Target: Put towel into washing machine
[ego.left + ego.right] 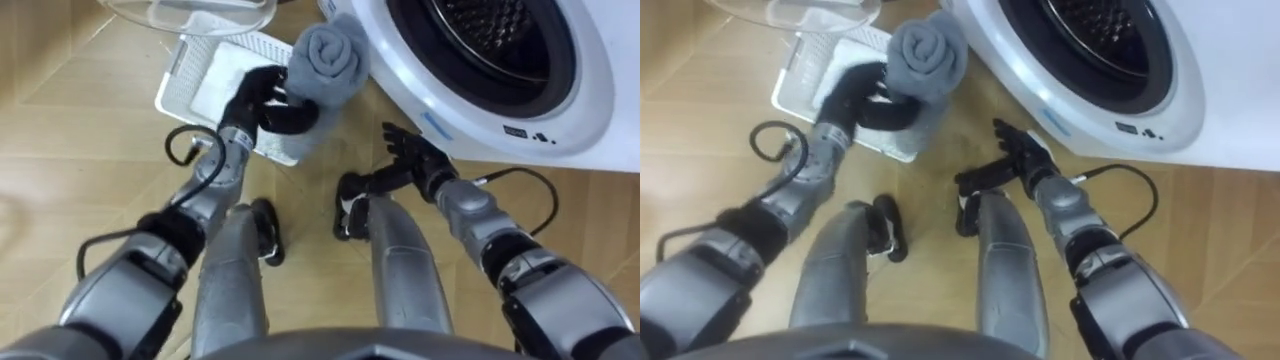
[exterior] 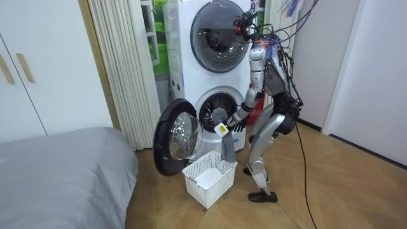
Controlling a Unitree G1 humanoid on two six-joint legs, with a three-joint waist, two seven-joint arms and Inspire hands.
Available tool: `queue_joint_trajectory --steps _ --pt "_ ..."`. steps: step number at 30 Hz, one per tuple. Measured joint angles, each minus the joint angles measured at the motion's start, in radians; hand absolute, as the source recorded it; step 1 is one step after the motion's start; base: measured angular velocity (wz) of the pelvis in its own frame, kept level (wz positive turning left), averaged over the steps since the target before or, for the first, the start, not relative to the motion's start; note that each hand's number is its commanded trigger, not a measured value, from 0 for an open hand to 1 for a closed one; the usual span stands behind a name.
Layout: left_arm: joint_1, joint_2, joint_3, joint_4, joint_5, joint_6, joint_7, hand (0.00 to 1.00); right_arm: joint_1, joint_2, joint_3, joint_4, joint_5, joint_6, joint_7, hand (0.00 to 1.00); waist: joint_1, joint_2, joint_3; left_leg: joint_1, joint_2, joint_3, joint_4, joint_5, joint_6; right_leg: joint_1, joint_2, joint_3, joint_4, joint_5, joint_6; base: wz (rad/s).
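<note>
Two eye views: left hand (image 1: 258,95) fingers curled round rolled grey towel (image 1: 325,58). Towel held up over corner of white basket (image 1: 178,75) nearest machine, just beside rim of washing machine (image 1: 440,98) opening, not inside drum. Right hand (image 1: 413,156) low under machine front, fingers loosely spread, holding nothing.

Room view adds: robot stands bent before lower machine. Round door (image 2: 175,137) swung open at room view's left. Basket on floor below door. Second machine (image 2: 216,28) stacked above.
</note>
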Motion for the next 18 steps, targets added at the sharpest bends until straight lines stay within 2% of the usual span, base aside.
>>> queue_joint_trajectory --steps 2,6,7,10,17,18 --pt "0.010 -0.010 -0.024 0.000 -0.123 0.038 -0.112 1.00 0.005 0.010 0.000 0.000 -0.009 0.021 0.009 0.00 -0.003 0.000 -0.0005 0.013 -0.006 -0.018 -0.010 0.009 -0.002 0.025 0.000 -0.013 -0.014 0.003 -0.001 0.22" --pt "0.028 -0.017 -0.029 0.001 -0.232 0.083 -0.230 1.00 0.011 0.012 -0.009 -0.004 -0.013 0.051 0.023 0.00 -0.003 -0.014 -0.0096 0.024 -0.004 -0.024 -0.010 0.012 -0.005 0.042 0.003 -0.016 -0.031 0.007 -0.006 0.02" --pt "0.030 -0.018 -0.028 0.001 -0.259 0.098 -0.252 1.00 0.010 0.014 -0.022 -0.004 -0.015 0.062 0.026 0.00 -0.001 -0.013 -0.0098 0.025 -0.004 -0.025 -0.011 0.014 -0.005 0.047 0.006 -0.017 -0.040 0.013 -0.007 -0.05" --pt "0.030 -0.019 -0.027 0.001 -0.323 0.128 -0.294 1.00 0.011 0.013 -0.040 -0.006 -0.014 0.065 0.026 0.00 0.000 -0.013 -0.0098 0.025 -0.005 -0.023 -0.015 0.021 -0.002 0.047 0.009 -0.017 -0.045 0.021 -0.006 0.00" --pt "0.039 -0.022 -0.033 0.000 -0.454 0.166 -0.337 1.00 0.012 0.019 -0.058 -0.018 -0.029 0.072 0.024 0.00 -0.006 -0.014 -0.0103 0.045 -0.008 -0.021 -0.049 0.039 -0.002 0.070 0.013 -0.016 -0.082 0.039 -0.005 0.00" --pt "0.039 -0.023 -0.038 0.000 -0.477 0.170 -0.339 1.00 0.012 0.020 -0.059 -0.020 -0.029 0.075 0.024 0.85 -0.006 -0.014 -0.0103 0.048 -0.007 -0.022 -0.053 0.041 -0.004 0.074 0.015 -0.016 -0.087 0.040 -0.006 0.00"
